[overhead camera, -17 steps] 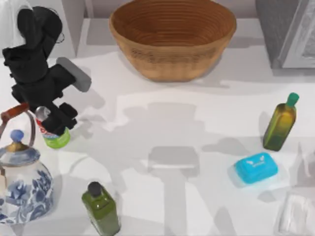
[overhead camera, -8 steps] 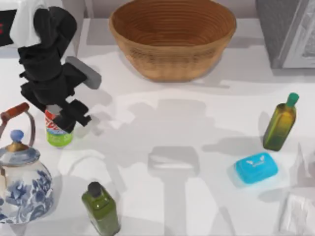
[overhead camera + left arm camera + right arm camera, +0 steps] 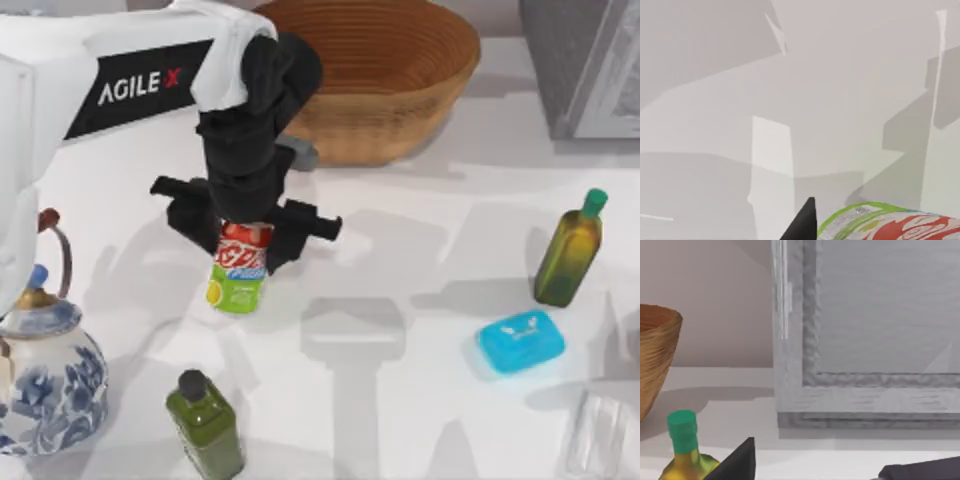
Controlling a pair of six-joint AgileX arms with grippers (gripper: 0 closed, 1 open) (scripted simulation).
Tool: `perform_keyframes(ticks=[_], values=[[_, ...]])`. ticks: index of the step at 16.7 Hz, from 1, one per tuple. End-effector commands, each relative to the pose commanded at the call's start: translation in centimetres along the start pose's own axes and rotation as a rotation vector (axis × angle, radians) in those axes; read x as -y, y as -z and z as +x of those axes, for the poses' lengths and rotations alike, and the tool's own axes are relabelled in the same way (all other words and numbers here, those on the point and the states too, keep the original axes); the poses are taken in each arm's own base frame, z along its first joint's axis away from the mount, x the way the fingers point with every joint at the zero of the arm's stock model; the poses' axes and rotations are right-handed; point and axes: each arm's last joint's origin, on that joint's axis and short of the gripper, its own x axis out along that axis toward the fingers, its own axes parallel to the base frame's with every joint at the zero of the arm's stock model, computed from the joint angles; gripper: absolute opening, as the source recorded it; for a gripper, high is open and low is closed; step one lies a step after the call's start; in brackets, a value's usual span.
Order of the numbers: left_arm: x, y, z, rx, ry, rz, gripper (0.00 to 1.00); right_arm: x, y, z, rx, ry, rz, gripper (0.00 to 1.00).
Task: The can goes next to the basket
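Can top hidden inside left claw near basket.

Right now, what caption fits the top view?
Left hand holds the can, tilted, in front of the basket.

"AGILE X" stands in white on the left arm's black panel

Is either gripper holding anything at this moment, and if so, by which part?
The left gripper holds the can by its red upper part, near the top.
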Motion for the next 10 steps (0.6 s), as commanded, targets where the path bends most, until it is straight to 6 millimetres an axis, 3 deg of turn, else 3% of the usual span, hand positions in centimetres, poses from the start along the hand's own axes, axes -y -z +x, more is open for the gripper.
perform_keyframes(ticks=[5,10], values=[[7.4,-0.2,-1.9,0.031,0.022,-0.238,0.0,0.0,0.0,0.0,0.0,0.0,0.0,1.0],[9.9,0.3,-3.2,0.034,0.017,-0.329,0.0,0.0,0.0,0.0,0.0,0.0,0.0,1.0]])
